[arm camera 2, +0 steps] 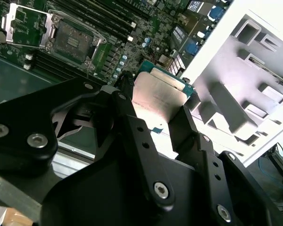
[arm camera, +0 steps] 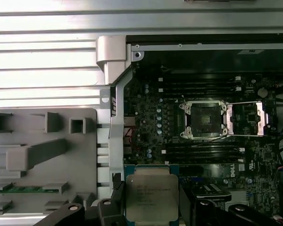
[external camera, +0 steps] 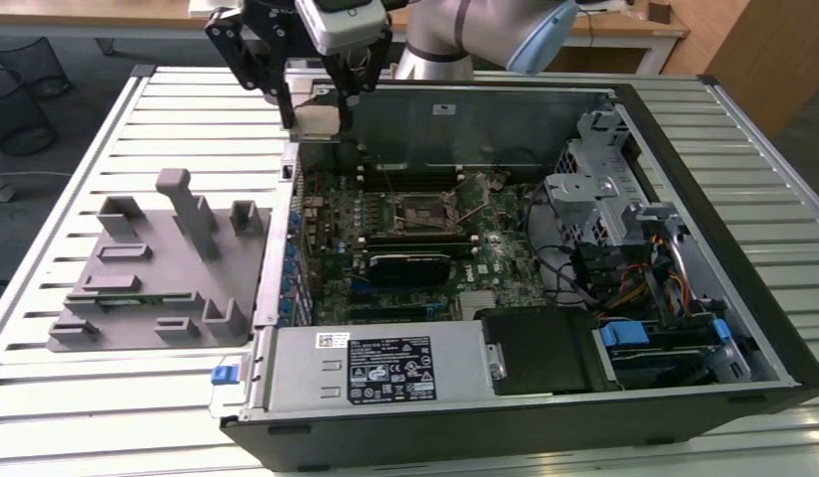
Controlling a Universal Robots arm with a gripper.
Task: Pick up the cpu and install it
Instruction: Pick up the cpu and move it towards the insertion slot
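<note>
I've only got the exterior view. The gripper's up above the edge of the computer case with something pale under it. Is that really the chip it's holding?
Observer: Yes. In both wrist views the chip is clamped in the gripper, with its shiny metal top facing the first wrist camera.
Operator: And is the socket ready for it?
Observer: In the first wrist view the socket is uncovered. Its metal cover is swung open to one side.

Illegible print on the cpu [arm camera: 150, 197]
</note>
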